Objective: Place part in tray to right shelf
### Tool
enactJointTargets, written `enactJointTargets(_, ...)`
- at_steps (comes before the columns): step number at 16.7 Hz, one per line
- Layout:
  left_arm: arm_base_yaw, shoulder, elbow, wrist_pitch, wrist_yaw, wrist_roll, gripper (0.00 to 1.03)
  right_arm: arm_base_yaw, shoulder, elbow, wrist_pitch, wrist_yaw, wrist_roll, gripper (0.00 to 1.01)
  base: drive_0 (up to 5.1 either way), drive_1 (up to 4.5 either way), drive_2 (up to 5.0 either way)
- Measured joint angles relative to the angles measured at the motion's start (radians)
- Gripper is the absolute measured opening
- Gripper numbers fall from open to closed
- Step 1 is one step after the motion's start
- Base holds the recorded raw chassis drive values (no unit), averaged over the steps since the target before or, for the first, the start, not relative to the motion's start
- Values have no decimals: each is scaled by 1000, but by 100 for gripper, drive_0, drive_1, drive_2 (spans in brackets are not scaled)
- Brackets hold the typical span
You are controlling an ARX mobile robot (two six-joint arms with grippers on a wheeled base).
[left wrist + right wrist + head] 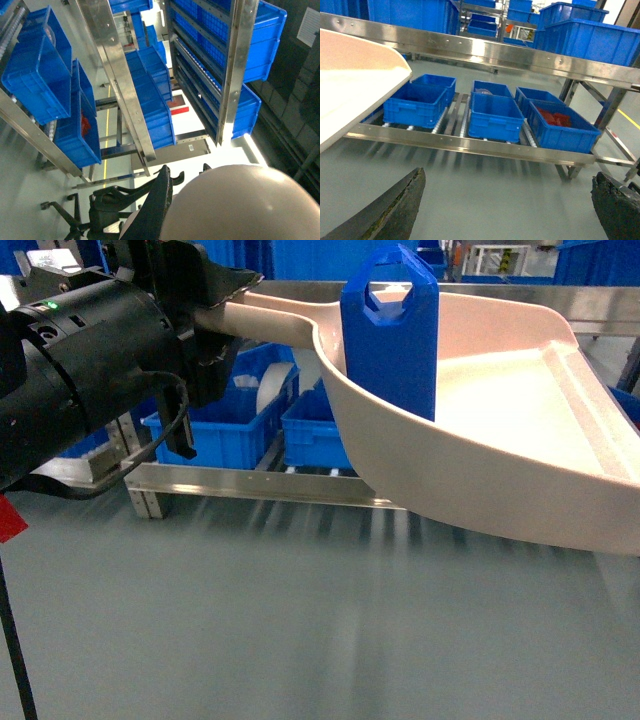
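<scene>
The pale beige-pink tray [520,430] hangs in the air, filling the right of the head view. The bright-blue part [392,335] stands upright inside it near the handle end, hexagonal hole at the top. My left gripper [215,325] is shut on the tray's long handle [270,322]. In the left wrist view a dark finger [159,207] lies against the tray's rounded underside [245,205]. My right gripper [509,176] is open over bare floor, holding nothing, with the tray's front edge [355,90] at its upper left. The steel shelf [470,144] stands ahead.
Several large blue crates [495,116] sit on the roller lanes of the low rack, one holding red items [555,119]. A steel upper rail [485,52] crosses above them. More racks with blue crates [40,70] fill the left wrist view. Grey floor [300,620] lies in front.
</scene>
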Motion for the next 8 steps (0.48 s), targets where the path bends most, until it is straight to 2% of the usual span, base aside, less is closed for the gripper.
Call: enactJointTargets(8,0,0,0,-1,0,0,13,-1,-2,0,1,3,0,98,-145,-145,-145)
